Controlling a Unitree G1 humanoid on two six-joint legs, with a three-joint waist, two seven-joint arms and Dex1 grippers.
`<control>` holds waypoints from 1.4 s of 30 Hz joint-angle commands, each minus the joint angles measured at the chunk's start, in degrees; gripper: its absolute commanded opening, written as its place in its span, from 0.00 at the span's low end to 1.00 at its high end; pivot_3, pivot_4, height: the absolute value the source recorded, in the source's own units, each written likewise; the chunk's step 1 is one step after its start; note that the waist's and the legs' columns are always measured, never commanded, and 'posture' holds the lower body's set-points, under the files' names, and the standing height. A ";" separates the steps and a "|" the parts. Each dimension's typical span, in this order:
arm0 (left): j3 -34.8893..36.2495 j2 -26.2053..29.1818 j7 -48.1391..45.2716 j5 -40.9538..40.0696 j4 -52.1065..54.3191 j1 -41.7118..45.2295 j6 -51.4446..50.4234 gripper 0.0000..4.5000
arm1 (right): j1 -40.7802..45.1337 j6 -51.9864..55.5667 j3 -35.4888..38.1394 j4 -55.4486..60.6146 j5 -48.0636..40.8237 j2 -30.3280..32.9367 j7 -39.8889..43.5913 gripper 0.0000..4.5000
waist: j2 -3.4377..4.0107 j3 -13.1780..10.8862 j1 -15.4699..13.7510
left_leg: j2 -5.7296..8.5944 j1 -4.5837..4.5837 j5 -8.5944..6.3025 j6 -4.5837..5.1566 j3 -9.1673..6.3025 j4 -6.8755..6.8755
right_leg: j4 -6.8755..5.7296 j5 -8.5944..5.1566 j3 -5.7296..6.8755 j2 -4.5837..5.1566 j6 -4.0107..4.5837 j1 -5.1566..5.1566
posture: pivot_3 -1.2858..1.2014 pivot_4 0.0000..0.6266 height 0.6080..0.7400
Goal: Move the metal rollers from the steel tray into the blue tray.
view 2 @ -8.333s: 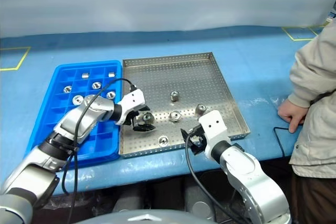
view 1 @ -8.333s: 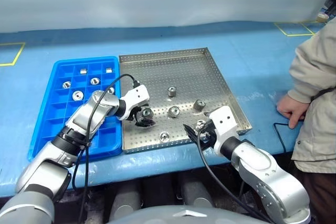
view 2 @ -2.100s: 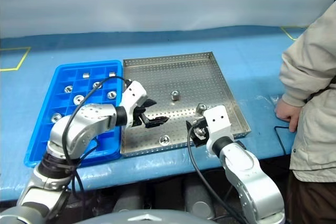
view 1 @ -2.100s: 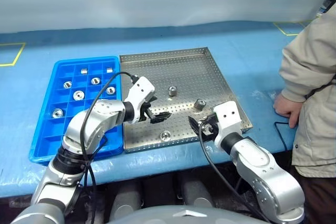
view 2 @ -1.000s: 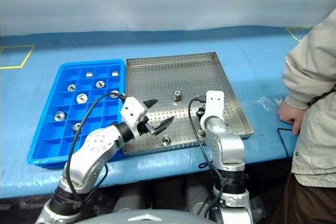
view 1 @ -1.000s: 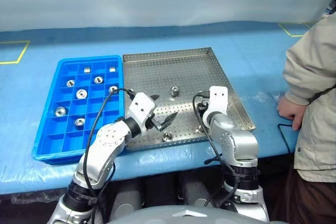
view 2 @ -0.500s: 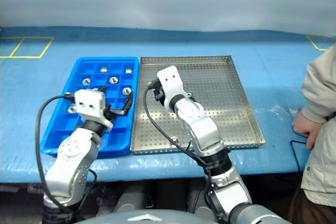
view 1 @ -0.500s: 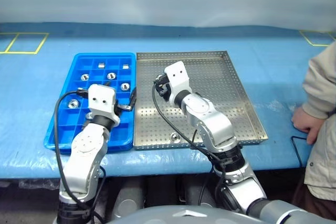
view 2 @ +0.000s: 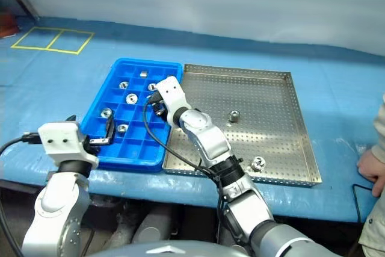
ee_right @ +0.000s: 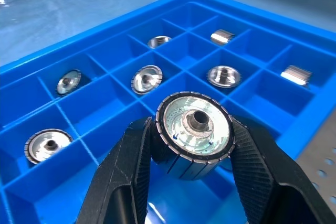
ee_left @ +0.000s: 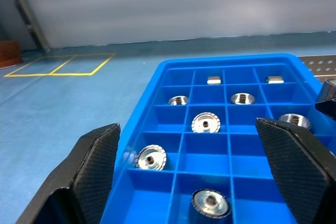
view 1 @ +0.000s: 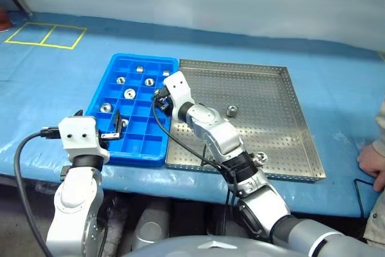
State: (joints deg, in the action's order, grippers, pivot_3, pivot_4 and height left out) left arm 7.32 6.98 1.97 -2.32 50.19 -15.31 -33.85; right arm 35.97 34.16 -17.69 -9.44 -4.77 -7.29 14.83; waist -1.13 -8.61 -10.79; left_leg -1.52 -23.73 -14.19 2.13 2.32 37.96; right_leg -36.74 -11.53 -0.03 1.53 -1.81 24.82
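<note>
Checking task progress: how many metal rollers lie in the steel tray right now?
2. One metal roller sits near the middle of the steel tray; the other lies by its near rim. The right arm crosses the tray and may hide more.

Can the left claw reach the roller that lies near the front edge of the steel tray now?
Probably not easily. The left claw hangs open at the blue tray's near edge, and the right arm stretches across the steel tray between it and that roller.
</note>
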 commanded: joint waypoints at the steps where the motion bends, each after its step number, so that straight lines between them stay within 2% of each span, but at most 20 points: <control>1: -0.15 -0.62 0.89 1.11 4.05 -1.07 -0.37 1.00 | 2.20 -3.29 -0.29 -1.32 0.05 -1.64 1.24 0.41 | 0.00 0.00 -1.25 | -0.01 0.00 0.00 -0.04 -0.06 -0.01 | 0.00 -0.01 0.06 -0.01 0.00 0.00 | 0.75 0.24 1.00; 8: -0.87 -1.50 1.03 1.53 4.87 -1.93 -1.07 1.00 | 4.08 -6.79 0.76 -7.15 0.19 -2.12 1.77 0.41 | 0.02 -0.01 -6.75 | -0.10 -0.09 -0.02 -0.26 -0.31 -0.02 | 0.00 -0.22 0.47 -0.04 0.29 0.02 | 0.75 0.24 1.00; 15: -1.76 -1.33 0.20 1.28 3.38 -0.37 -1.28 1.00 | 3.18 -6.42 1.98 -6.47 0.38 -0.70 1.36 0.41 | 0.02 0.00 -10.93 | -0.15 -0.23 -0.09 -0.42 -0.37 -0.03 | -0.01 -0.21 0.69 -0.06 0.26 0.17 | 0.73 0.24 1.00; 24: -1.96 -0.68 -1.64 0.85 1.69 2.06 -1.86 1.00 | 1.79 -5.50 2.82 -5.08 1.27 1.07 0.65 0.41 | 0.01 0.03 -12.77 | -0.02 -0.83 -0.01 -0.62 -0.39 0.03 | -0.09 -0.16 0.96 -0.20 0.22 0.65 | 0.71 0.24 1.00; 37: -2.05 -0.51 -3.19 0.88 0.45 3.25 -1.85 1.00 | 1.13 -4.68 3.56 -4.60 2.77 3.15 -0.16 0.41 | 0.01 0.03 -12.58 | -0.03 -0.85 0.04 -0.74 -0.49 0.04 | -0.12 -0.19 1.08 -0.31 0.28 0.63 | 0.71 0.24 1.00; 42: -2.53 -0.49 -3.79 0.76 -0.27 3.73 -1.68 1.00 | 0.81 -4.28 3.95 -3.80 2.71 3.08 -0.53 0.78 | 0.02 0.03 -12.23 | -0.03 -0.84 0.05 -0.74 -0.50 0.07 | -0.14 -0.18 1.08 -0.31 0.28 0.61 | 0.70 0.24 1.00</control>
State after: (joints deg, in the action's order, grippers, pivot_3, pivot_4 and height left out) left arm 5.09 6.33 -1.45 -1.20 49.55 -12.10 -36.01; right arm 36.68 30.28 -14.62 -16.72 -2.16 -3.89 14.71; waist -1.11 -8.57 -23.02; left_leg -1.55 -24.57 -14.15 1.38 1.82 38.04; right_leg -36.89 -11.72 1.06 1.21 -1.53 25.43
